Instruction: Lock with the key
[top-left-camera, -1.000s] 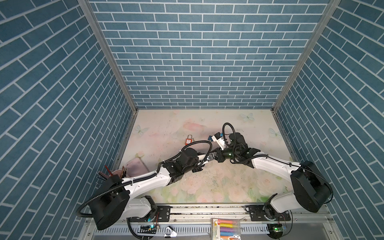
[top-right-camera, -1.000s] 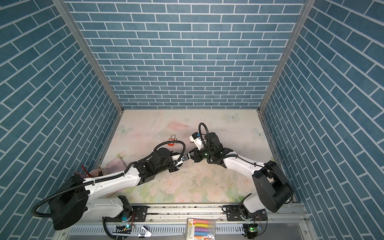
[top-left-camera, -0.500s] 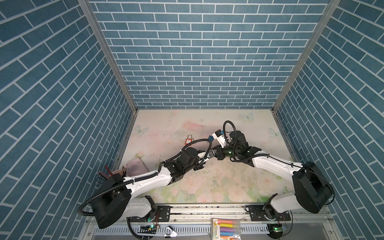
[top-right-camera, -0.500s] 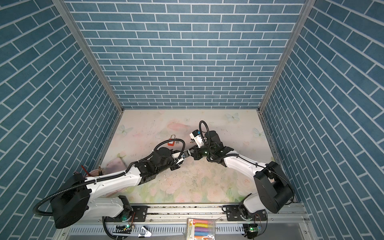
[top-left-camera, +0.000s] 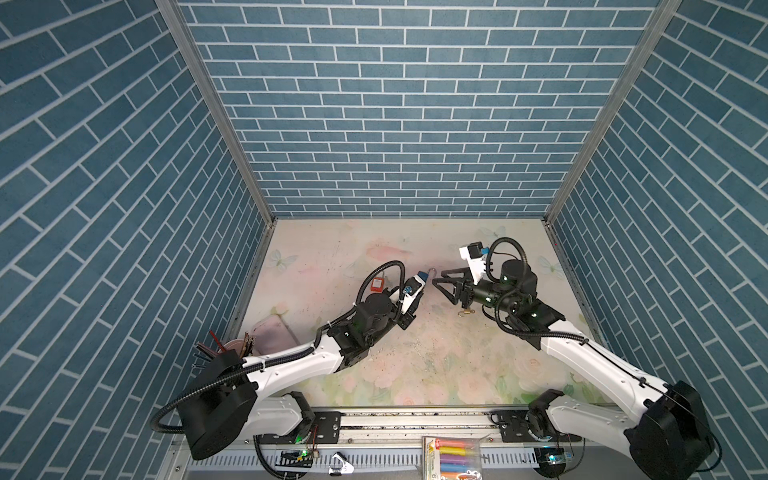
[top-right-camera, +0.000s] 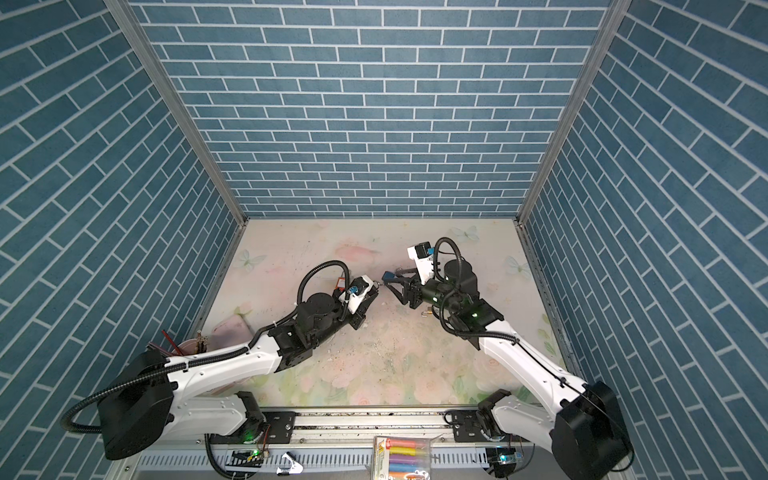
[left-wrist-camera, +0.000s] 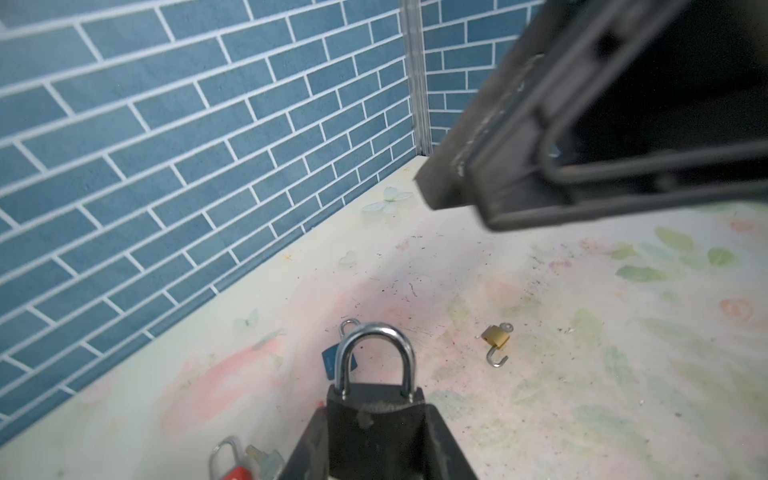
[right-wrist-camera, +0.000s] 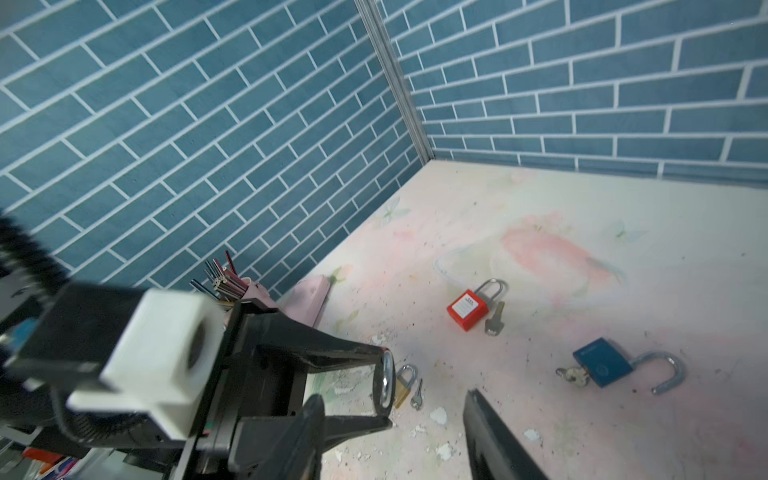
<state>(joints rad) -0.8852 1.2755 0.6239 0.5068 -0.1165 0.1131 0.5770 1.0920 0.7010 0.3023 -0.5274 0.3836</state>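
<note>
My left gripper (left-wrist-camera: 376, 411) is shut on the body of a black padlock (left-wrist-camera: 376, 432). Its silver shackle (left-wrist-camera: 374, 353) is seated in both holes and points towards my right gripper. The padlock's underside is hidden between the fingers, and I see no key in it. My right gripper (right-wrist-camera: 394, 397) is open and empty, just beyond the shackle tip (right-wrist-camera: 384, 384). In both top views the two grippers (top-left-camera: 422, 284) (top-left-camera: 438, 277) face each other above mid-table. Loose keys lie by the red padlock (right-wrist-camera: 494, 320) and by the small brass padlock (right-wrist-camera: 417, 397).
A blue padlock (right-wrist-camera: 600, 361) with its shackle swung open and keys in it lies under the grippers. A red padlock (top-left-camera: 376, 283) and a second brass padlock (top-left-camera: 465, 311), this one open, also lie on the floral table. A pencil cup (top-left-camera: 232, 349) stands at the left, and blue brick walls enclose three sides.
My right gripper was shut against the left gripper's padlock; it has opened and drawn back to the right. The left gripper keeps its hold and has shifted slightly towards the back.
</note>
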